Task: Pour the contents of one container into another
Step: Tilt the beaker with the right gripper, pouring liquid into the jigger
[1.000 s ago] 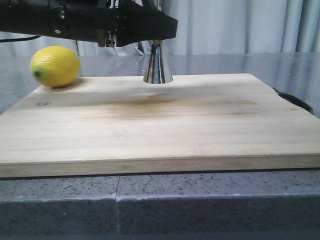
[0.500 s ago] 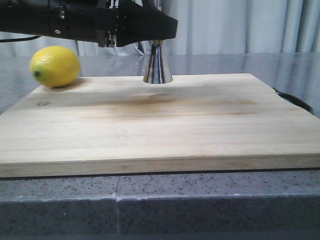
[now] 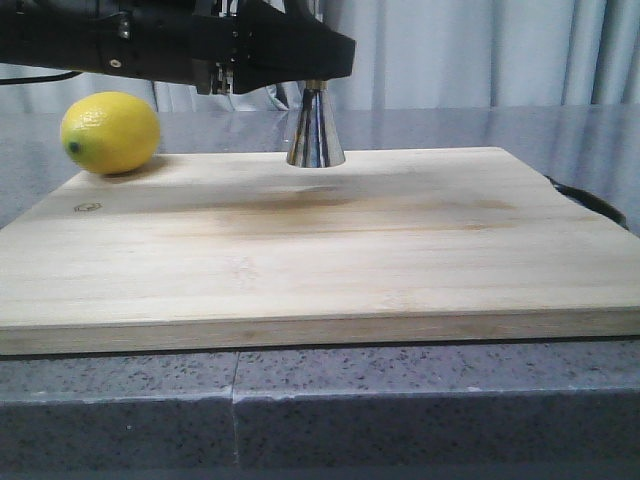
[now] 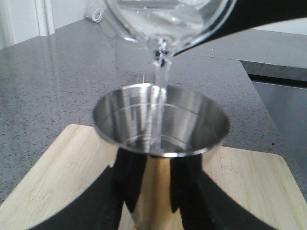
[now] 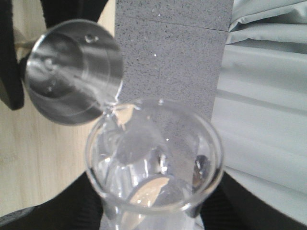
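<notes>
My left gripper (image 4: pixel 152 210) is shut on the steel jigger (image 4: pixel 160 127), its black fingers (image 4: pixel 132 191) pressed to either side of the narrow stem. The jigger is held upright above the far part of the wooden board (image 3: pixel 300 240); in the front view only its lower cone (image 3: pixel 316 135) shows under the black arm. My right gripper (image 5: pixel 153 211) is shut on the clear glass beaker (image 5: pixel 153 163), which is tilted with its lip over the jigger's mouth (image 5: pixel 72 72). A thin stream of water (image 4: pixel 159 91) runs from the beaker (image 4: pixel 168 19) into the jigger. A little water lies in the jigger's bowl.
A yellow lemon (image 3: pixel 110 132) sits at the board's far left corner. A dark object (image 3: pixel 590 205) lies just off the board's right edge. Grey speckled counter (image 3: pixel 300 410) surrounds the board, with curtains behind.
</notes>
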`<state>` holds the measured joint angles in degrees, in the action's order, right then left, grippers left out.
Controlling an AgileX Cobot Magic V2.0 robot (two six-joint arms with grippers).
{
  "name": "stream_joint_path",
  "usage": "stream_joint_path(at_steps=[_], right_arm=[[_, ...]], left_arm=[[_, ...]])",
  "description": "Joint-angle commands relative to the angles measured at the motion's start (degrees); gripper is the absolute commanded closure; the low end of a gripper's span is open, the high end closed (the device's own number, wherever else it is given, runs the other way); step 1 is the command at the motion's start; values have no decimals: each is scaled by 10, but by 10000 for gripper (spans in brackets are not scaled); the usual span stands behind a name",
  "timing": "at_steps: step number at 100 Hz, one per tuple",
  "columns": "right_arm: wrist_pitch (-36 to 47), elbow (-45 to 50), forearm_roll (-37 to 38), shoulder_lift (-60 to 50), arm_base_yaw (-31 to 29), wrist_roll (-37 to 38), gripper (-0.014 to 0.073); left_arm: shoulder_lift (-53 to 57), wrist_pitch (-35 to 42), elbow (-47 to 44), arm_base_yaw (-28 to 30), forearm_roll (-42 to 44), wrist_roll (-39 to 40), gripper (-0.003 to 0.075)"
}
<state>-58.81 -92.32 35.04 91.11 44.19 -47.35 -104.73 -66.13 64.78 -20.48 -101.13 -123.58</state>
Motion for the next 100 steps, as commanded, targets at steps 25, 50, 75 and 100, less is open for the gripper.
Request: stream_joint_path(at_steps=[25, 50, 75, 100], right_arm=[[46, -21, 59, -22, 1, -8, 281], [46, -21, 60, -22, 1, -30, 281], [46, -21, 61, -22, 1, -51, 281], [46, -21, 62, -22, 1, -68, 281]], left_arm=[[25, -58, 17, -5, -48, 4, 491], [25, -58, 17, -5, -48, 4, 491], [25, -58, 17, -5, -48, 4, 491], [25, -58, 17, -5, -48, 4, 491]])
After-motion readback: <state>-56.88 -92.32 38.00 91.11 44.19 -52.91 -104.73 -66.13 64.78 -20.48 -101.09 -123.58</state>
